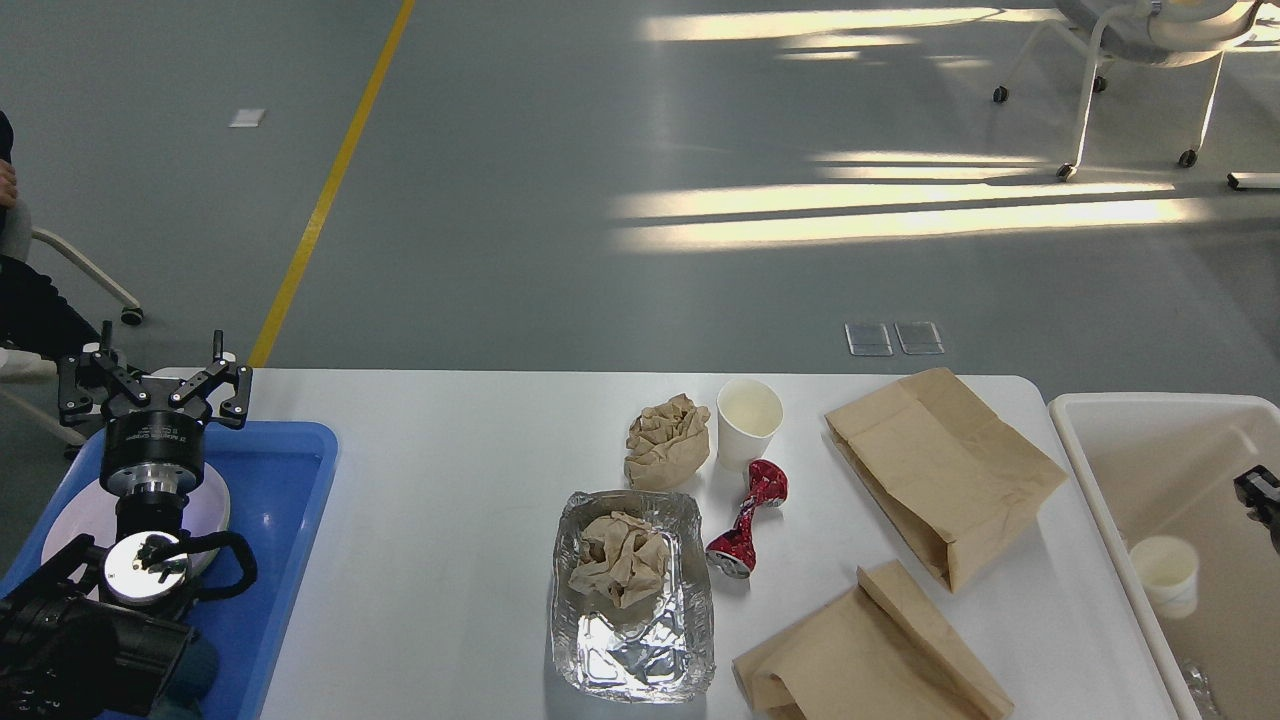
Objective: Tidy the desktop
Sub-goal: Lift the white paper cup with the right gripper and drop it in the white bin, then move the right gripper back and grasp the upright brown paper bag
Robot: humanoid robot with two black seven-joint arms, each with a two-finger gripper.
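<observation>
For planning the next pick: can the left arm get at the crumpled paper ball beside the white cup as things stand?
Probably yes: the left gripper is open over the blue tray, and bare desktop lies between it and the paper ball.

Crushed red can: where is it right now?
In the head view the can lies mid-desktop, just right of the foil tray and below the upright cup.

Lab hall: yellow floor line (330, 190)
</observation>
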